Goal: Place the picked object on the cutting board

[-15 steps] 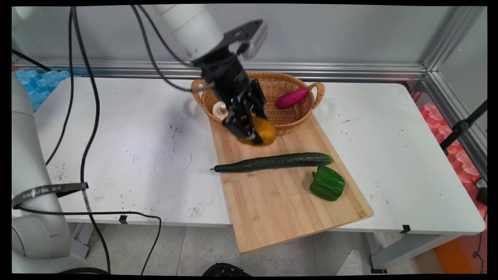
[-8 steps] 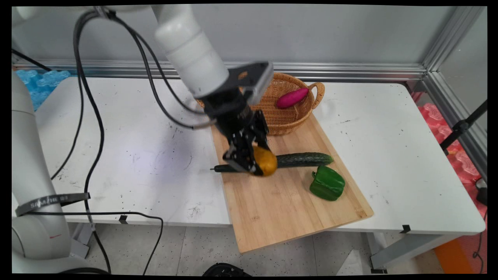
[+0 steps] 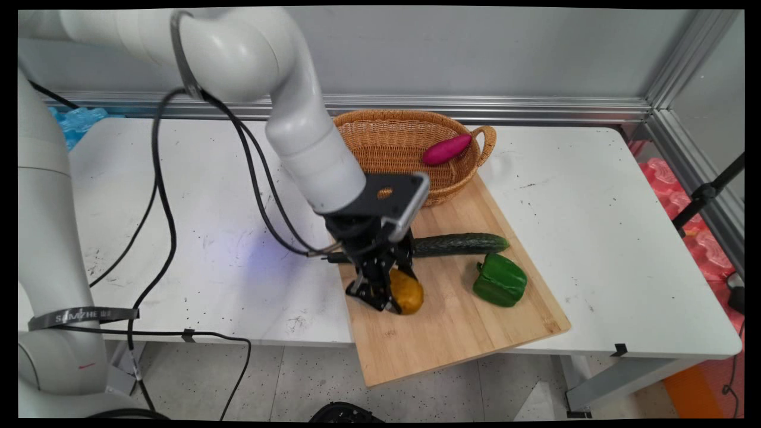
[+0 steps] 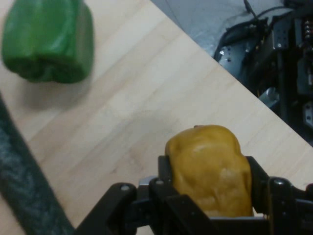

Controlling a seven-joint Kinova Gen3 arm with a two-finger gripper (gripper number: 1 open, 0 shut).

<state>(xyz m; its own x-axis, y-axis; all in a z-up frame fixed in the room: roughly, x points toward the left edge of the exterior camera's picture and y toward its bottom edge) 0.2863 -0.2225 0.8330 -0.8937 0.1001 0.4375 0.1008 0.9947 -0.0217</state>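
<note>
A lumpy yellow-brown bell pepper is gripped between the closed fingers of the black hand [image 3: 387, 297], low over the smooth wooden cutting board [image 3: 452, 321] on the white surface [image 3: 594, 238]. A long dark cucumber [image 3: 461, 244] and a glossy green pepper [image 3: 500, 280] lie on the board. A purple sweet potato [image 3: 446, 149] is seen in the woven basket [image 3: 380, 128].

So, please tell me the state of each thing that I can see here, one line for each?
pincer: shut on the yellow pepper, low over the board
yellow pepper: held between the fingers
cutting board: flat, overhanging the table's near edge
cucumber: lying on the board
green pepper: on its side on the board
basket: upright
purple sweet potato: lying in the basket
</note>
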